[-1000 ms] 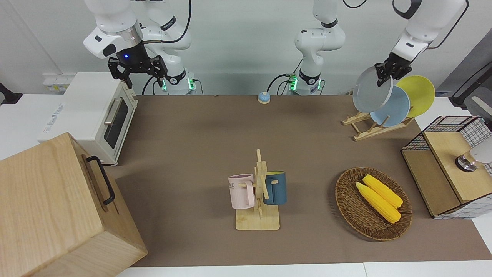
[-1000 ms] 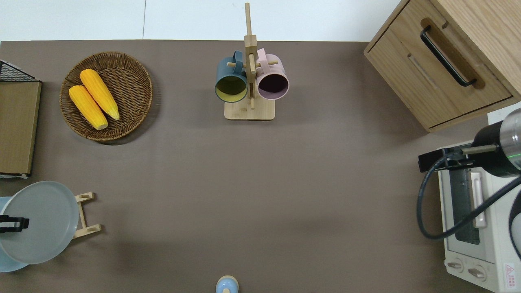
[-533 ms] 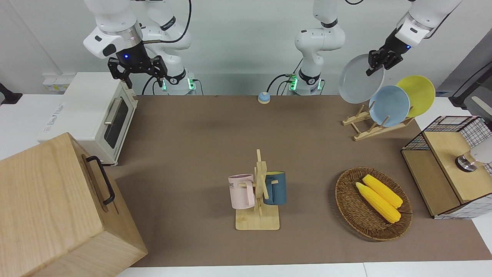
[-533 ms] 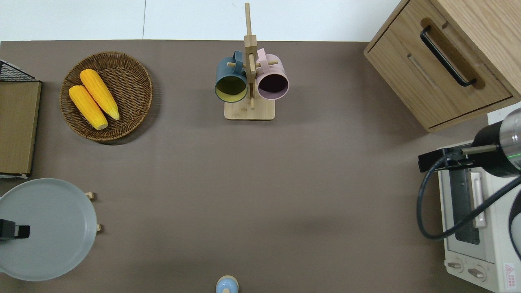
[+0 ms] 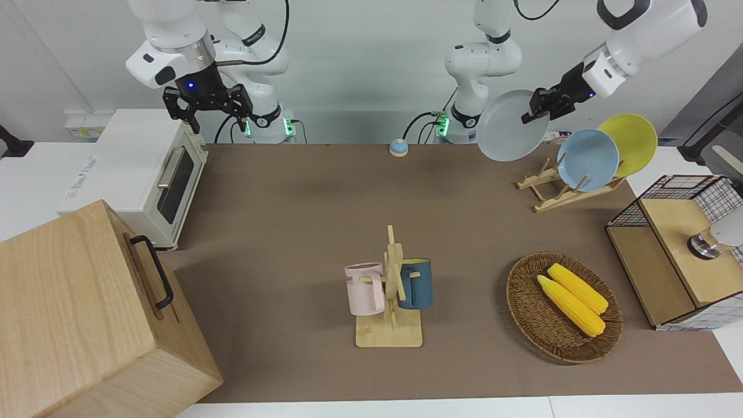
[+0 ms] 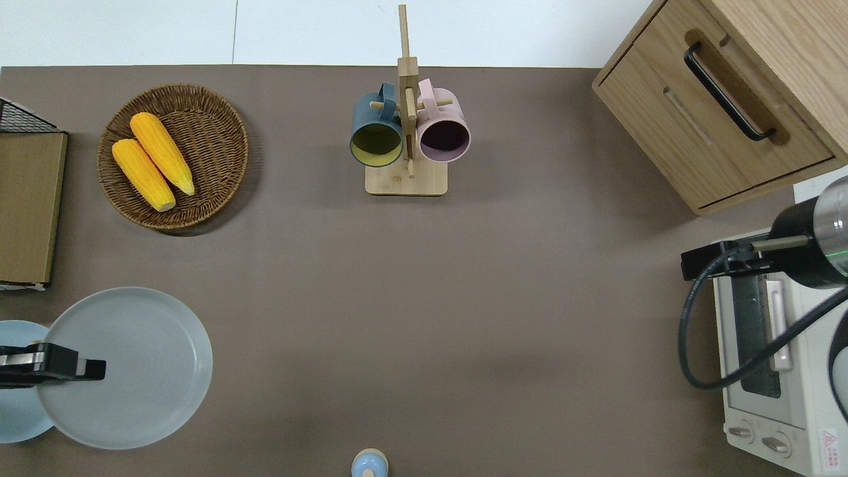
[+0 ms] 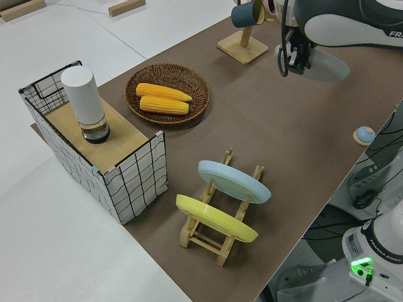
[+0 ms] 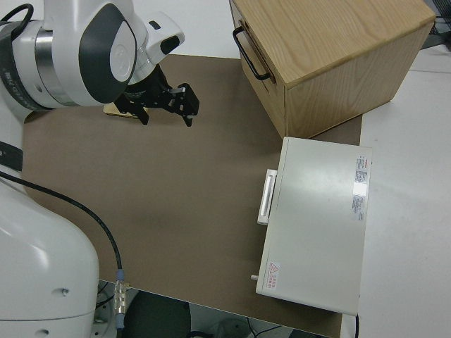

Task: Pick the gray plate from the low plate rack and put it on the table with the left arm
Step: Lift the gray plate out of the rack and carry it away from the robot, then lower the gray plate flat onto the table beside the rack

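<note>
One Plate Up in the Air

I see my left gripper point(image 5: 533, 108) pinching the gray plate point(image 5: 511, 133) by its rim, up over the table point(image 5: 302, 203), beside the low plate rack point(image 5: 560, 191). It looks stiff, smooth and easy to break, so I think a tight rim hold is best. My right arm is parked, fingers spread.

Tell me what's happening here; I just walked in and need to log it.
The left gripper holds the gray plate by its rim, lifted clear of the low plate rack, over the bare table. The sky-blue plate and yellow plate sit in the rack. The right arm is parked.
</note>
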`<state>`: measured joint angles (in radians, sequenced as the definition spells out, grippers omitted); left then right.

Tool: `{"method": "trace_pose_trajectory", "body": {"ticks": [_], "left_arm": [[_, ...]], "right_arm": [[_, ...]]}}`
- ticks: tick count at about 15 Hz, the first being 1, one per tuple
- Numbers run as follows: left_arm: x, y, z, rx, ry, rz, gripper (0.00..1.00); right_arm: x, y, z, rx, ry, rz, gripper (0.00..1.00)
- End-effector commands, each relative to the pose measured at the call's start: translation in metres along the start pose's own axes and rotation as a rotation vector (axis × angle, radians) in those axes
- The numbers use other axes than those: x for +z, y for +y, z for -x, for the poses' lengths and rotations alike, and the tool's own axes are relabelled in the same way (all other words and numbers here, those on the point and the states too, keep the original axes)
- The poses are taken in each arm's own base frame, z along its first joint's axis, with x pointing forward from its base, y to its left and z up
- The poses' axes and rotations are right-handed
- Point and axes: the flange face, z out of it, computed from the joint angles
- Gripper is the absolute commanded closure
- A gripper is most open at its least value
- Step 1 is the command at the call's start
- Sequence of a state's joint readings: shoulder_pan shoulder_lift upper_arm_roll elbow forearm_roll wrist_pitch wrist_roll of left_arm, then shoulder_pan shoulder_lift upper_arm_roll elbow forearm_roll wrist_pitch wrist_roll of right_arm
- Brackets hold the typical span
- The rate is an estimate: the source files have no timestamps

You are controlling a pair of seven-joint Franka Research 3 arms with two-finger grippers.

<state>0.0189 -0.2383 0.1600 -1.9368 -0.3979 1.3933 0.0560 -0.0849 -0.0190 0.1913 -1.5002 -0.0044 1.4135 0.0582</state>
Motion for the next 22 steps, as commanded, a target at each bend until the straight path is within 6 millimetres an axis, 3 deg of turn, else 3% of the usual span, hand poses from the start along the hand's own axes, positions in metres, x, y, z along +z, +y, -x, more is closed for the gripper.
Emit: {"method": "trace_pose_trajectory", "body": {"ticks": [1, 9, 14, 22], "left_arm": [[0.03, 0.004, -0.013, 0.015, -0.061, 0.056, 1.0], [0.103, -0.025, -0.034, 0.081, -0.106, 0.117, 1.0], [0.159, -0.032, -0.047, 0.117, -0.118, 0.091, 1.0], [0.213, -0.056, -0.054, 0.181, -0.124, 0.075, 1.0]], "right_arm": [[-0.003, -0.001, 0.003, -0.002, -0.006, -0.006, 0.011], [-0.003, -0.001, 0.003, -0.002, -0.006, -0.006, 0.011], [-0.003, -0.001, 0.003, 0.0, -0.006, -0.006, 0.013], [-0.003, 0.0, 0.003, 0.001, -0.006, -0.007, 0.011]]}}
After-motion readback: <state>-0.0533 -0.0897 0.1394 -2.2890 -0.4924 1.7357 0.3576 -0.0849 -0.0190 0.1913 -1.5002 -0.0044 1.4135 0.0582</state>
